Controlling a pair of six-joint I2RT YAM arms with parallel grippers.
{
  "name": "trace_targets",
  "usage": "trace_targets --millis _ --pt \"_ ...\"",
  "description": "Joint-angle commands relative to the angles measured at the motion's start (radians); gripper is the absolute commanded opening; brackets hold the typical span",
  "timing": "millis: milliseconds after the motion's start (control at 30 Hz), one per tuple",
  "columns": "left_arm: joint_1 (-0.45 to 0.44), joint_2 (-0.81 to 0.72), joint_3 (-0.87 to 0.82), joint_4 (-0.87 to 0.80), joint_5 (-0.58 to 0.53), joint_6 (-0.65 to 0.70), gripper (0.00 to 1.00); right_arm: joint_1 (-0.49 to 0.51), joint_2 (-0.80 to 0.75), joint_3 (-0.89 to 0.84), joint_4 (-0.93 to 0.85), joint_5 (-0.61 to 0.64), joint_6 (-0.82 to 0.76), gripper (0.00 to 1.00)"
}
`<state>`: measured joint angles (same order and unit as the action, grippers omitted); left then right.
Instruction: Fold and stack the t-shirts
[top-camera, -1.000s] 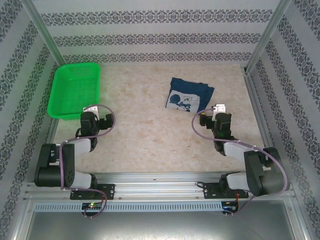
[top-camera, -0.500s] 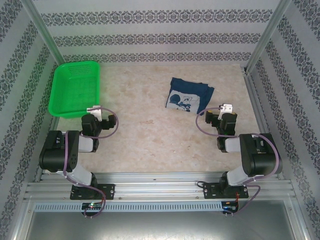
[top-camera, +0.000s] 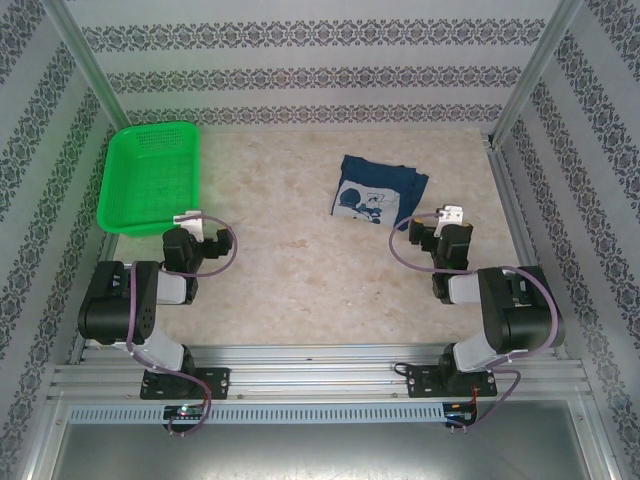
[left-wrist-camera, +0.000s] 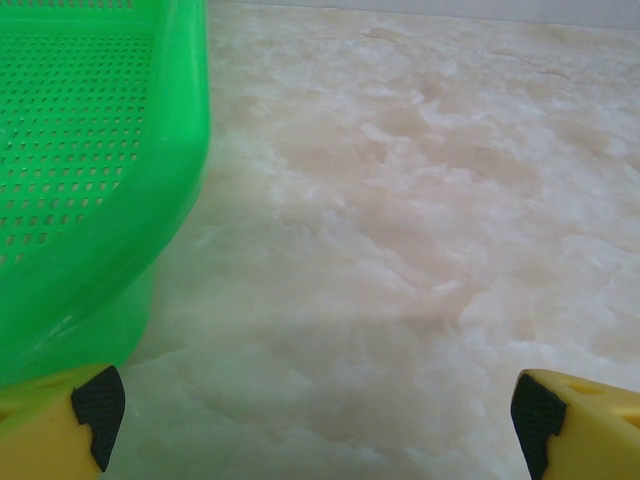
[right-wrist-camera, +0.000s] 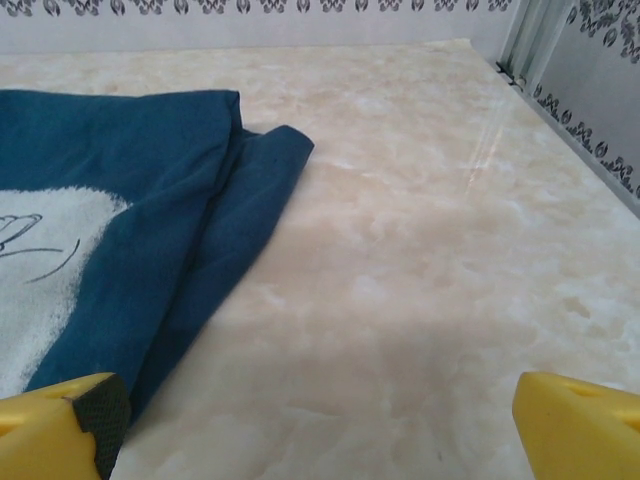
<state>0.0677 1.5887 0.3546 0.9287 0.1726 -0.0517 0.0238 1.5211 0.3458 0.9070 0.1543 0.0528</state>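
From the top external camera, the navy t-shirt (top-camera: 378, 190) lies on the marble-patterned tabletop (top-camera: 300, 270), right of centre and toward the far side. It is gathered into a compact, roughly rectangular packet with its white printed graphic (top-camera: 358, 200) facing up. A green mesh basket (top-camera: 150, 180) sits at the far left corner, well apart from the shirt, with no cloth in it. The left gripper (top-camera: 187, 220) rests just beside the basket's near edge, and the right gripper (top-camera: 450, 216) sits near the shirt's right-hand corner without touching it. Both arms are folded close to their bases.

In the left wrist view, the left gripper (left-wrist-camera: 318, 415) is released. Its yellow fingers (left-wrist-camera: 60, 420) stand wide apart with bare tabletop (left-wrist-camera: 420, 200) between them. The basket's curved wall (left-wrist-camera: 120, 200) rises just to the left.

In the right wrist view, the right gripper (right-wrist-camera: 320, 415) is also spread wide and holds nothing. The t-shirt (right-wrist-camera: 150, 170) lies ahead and to the left. Its layered edges (right-wrist-camera: 240, 200) are doubled over one another, and part of the graphic (right-wrist-camera: 40, 280) shows.

As for progress, this one shirt looks folded, though the packet is a little uneven at its edges. No second shirt is visible, so there is nothing to stack it with. With both grippers free and apart from the cloth, the work seems either finished or paused between garments. Which of the two cannot be told from here.
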Motion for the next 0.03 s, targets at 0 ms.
trace_targets --millis 0 --pt "0.007 -0.002 0.007 0.058 0.013 0.021 1.0 0.006 -0.013 0.013 0.033 0.025 0.009 0.98"
